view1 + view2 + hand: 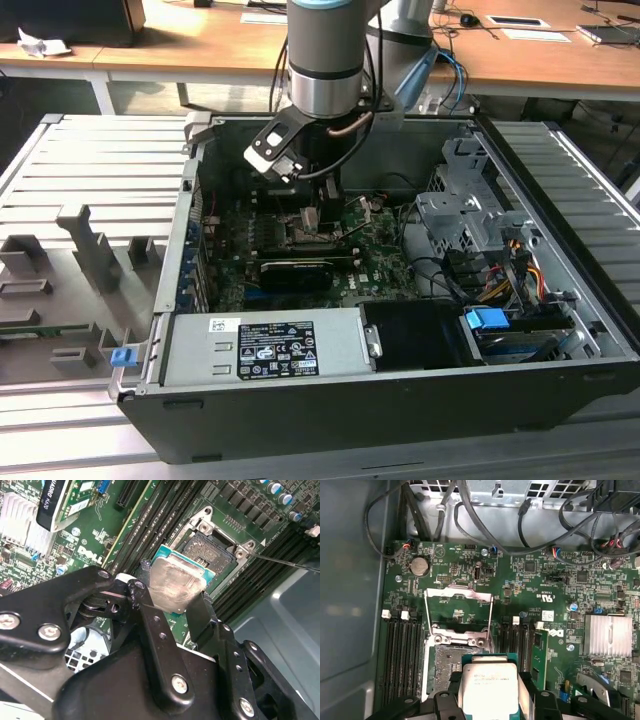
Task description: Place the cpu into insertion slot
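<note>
between the two black fingers (150,615) of the gripper (174,602), the cpu (172,585) is held by its edges, so the jaws are clamped on it. its grey metal top is seen in both wrist views, with a green rim around it. the cpu is held just over the slot (214,550), and part of the slot is covered by it in the first wrist view; whether the two are touching cannot be told. the slot is seen to be open: its silver frame (459,597) is swung back, and the dark square inside can be seen. a thin wire lever (285,562) is seen sticking out beside it. black memory slots (402,652) are lined up on both sides of the slot. all of this is set on a green board (535,580), where a silver finned block (607,635) and a round coin battery (419,566) are also found. in the exterior view, the arm (325,60) is seen pointing down into an open black case (400,420), which is laid on a grey ribbed table (60,160).
</note>
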